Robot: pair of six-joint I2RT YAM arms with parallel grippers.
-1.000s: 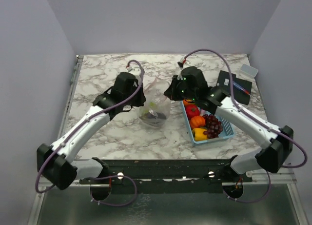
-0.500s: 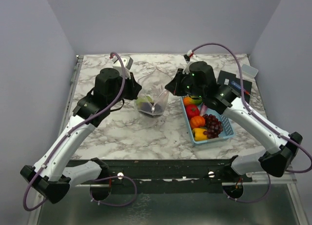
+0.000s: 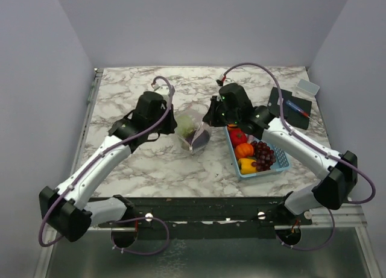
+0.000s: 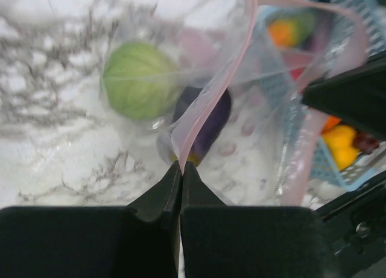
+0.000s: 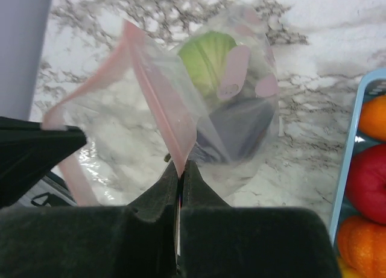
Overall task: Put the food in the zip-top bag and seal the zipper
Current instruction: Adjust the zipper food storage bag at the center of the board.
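The clear zip-top bag (image 3: pixel 193 132) hangs between my two grippers at mid-table. Inside it are a green cabbage (image 4: pixel 137 79) and a purple eggplant (image 4: pixel 202 124). The left gripper (image 4: pixel 181 164) is shut on the pinkish-red zipper (image 4: pixel 212 94) at the bag's left end. My right gripper (image 5: pixel 181 163) is shut on the zipper (image 5: pixel 160 103) at the other end. The mouth gapes between them. More food lies in the light-blue basket (image 3: pixel 281 162): a red tomato (image 3: pixel 238 137), an orange pumpkin (image 3: pixel 244 150), a yellow pepper (image 3: pixel 247 164) and dark grapes (image 3: pixel 263 154).
The basket stands just right of the bag, under the right arm. A black flat object (image 3: pixel 288 104) with a pen on it and a small clear box (image 3: pixel 307 87) lie at the back right. Grey walls close off the table's back and sides.
Both grippers have kept their hold on the bag. They raised it and spread apart, then came back down and closer together, with the bag now slightly further right.
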